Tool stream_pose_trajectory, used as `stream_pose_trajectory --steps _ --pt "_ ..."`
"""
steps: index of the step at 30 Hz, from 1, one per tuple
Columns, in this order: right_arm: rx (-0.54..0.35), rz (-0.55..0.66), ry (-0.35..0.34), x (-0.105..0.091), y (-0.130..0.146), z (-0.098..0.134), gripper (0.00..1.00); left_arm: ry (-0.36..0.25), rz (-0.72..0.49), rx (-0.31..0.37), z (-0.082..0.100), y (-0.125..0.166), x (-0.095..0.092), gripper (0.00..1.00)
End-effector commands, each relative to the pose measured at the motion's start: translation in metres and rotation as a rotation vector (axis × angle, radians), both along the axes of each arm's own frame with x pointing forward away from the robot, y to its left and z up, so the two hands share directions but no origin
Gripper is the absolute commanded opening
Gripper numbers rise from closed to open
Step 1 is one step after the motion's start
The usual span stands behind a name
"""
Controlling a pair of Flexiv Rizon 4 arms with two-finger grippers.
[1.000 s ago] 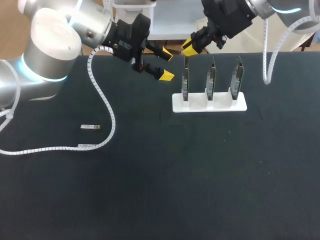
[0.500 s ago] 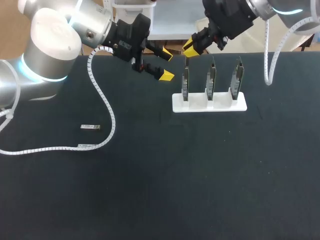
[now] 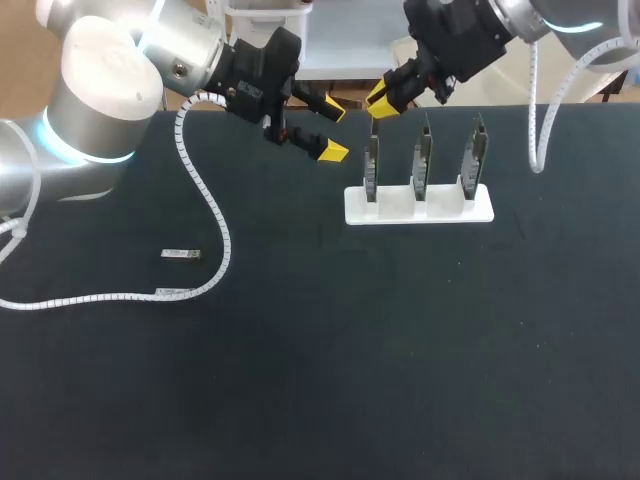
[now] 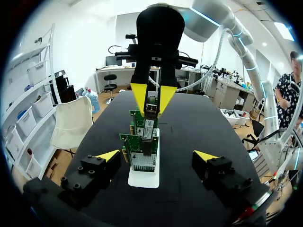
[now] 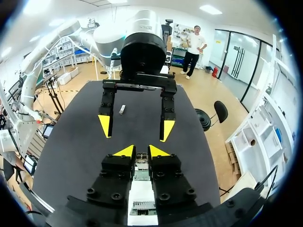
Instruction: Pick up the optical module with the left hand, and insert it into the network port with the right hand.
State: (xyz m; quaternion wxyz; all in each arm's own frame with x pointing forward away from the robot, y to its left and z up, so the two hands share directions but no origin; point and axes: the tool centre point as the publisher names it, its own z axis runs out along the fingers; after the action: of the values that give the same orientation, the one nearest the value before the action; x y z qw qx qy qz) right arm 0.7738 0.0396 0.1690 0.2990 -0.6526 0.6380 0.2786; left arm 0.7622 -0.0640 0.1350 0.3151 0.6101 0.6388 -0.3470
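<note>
The module sits pinched between the narrowed fingers of the right tool, which hangs directly over the top edge of the end card – the one of the three upright in the stand that is closest to the left tool. The pick-up and the hand-over therefore look finished, and what is left is the insertion. The module seems to be at the card's edge, but the port itself is hidden under the fingers, so I cannot tell whether it has begun to enter or is only lined up above.

The left tool hovers just beside that same card, facing the right tool, with its fingers wide and nothing between them. Its part looks done.

A second module lies flat on the surface, well apart from both tools, on the far side of the left tool from the stand – untouched.
</note>
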Motion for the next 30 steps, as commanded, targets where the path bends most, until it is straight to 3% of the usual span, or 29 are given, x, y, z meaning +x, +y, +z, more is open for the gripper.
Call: stream_pose_trajectory --steps 1,30 --pt "0.005 -0.003 -0.001 -0.001 0.000 0.000 0.00 0.001 0.001 0.003 0.000 -0.001 0.001 1.00" --pt "-0.021 -0.023 0.031 0.000 -0.002 -0.016 0.00 0.001 0.001 0.003 0.000 -0.001 0.001 1.00"
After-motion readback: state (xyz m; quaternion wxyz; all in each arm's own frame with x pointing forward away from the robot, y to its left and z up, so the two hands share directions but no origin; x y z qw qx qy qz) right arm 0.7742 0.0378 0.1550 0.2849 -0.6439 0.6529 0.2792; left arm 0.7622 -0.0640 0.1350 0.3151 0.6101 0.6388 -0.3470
